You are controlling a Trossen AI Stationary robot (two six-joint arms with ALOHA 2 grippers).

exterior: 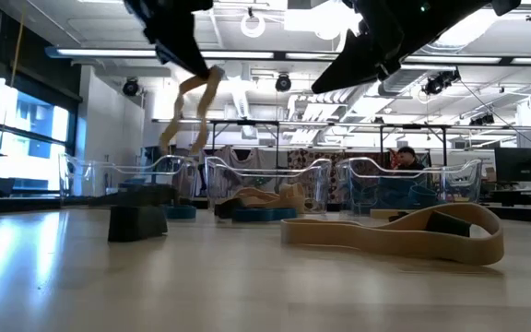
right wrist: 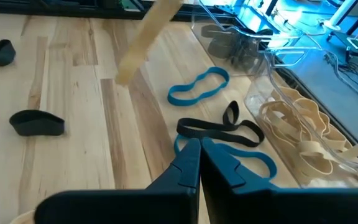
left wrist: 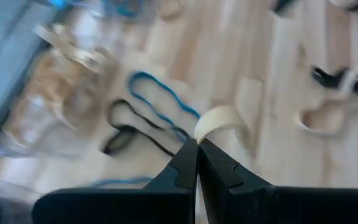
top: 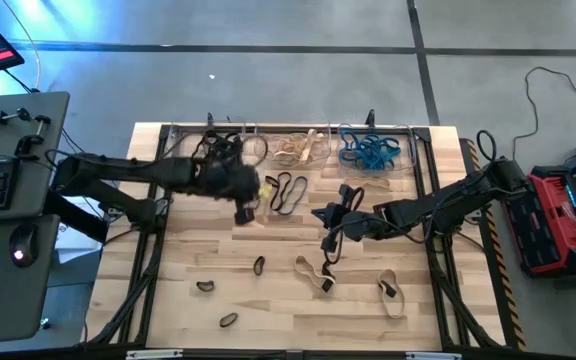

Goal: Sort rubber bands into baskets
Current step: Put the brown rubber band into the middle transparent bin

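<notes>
My left gripper (top: 247,207) hangs over the table's middle left, shut on a tan rubber band (exterior: 190,109) that dangles below it. My right gripper (top: 320,213) hovers shut and empty at mid-table, above loose black (right wrist: 219,129) and blue (right wrist: 197,87) rubber bands lying flat on the wood. Three clear baskets line the far edge: one with black bands (top: 223,146), one with tan bands (top: 303,150), one with blue bands (top: 373,152). My left gripper pinches the tan band's upper end (left wrist: 211,124) between its two fingertips (left wrist: 185,158). The fingers slant downward from the table's left. The band hangs as a slack loop below them, its lower end (exterior: 170,136) clear of the table.
Small black bands (top: 259,265) (top: 205,286) (top: 228,320) and wide tan bands (top: 313,272) (top: 390,293) lie scattered on the near half of the table. A black loop and blue loops (top: 286,190) lie in front of the middle basket.
</notes>
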